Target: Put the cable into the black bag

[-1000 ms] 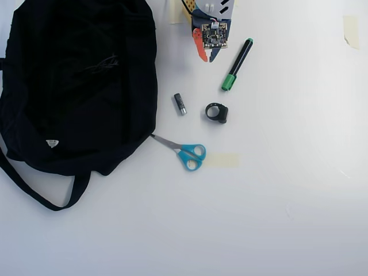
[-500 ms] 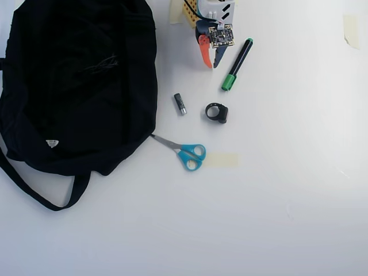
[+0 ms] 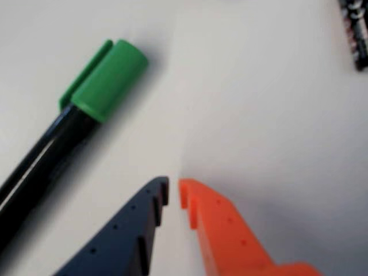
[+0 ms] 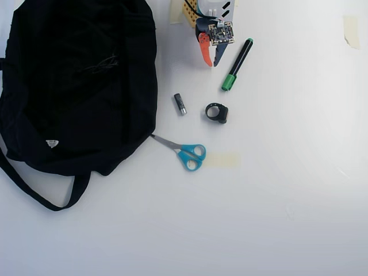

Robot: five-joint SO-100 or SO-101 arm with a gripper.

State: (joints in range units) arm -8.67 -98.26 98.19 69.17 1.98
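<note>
The large black fabric bag (image 4: 75, 86) with its long loop strap fills the left part of the overhead view, lying flat on the white tabletop (image 4: 287, 201), and everything else sits to its right. The arm's jaws (image 4: 210, 60) — one orange, one dark blue — hang at the top of that view, just right of the bag's upper edge, pointing down the picture; in the wrist view the two tips (image 3: 173, 190) stand almost together with only a thin slit between them and nothing held, so they read as nearly closed and empty. A black marker pen with a green cap (image 4: 237, 65) lies tilted just right of the jaws, farther from the bag, cap end lowest; in the wrist view it lies at the left of the tips. A small dark cylindrical battery-like stick (image 4: 180, 104) rests close to the bag's right edge. A small black strap loop with a chunky body — likely a watch, though too small to be sure — lies further right of that stick, apart from the bag. Blue-handled scissors (image 4: 184, 152) lie with their blade tip touching the bag's lower right edge.
</note>
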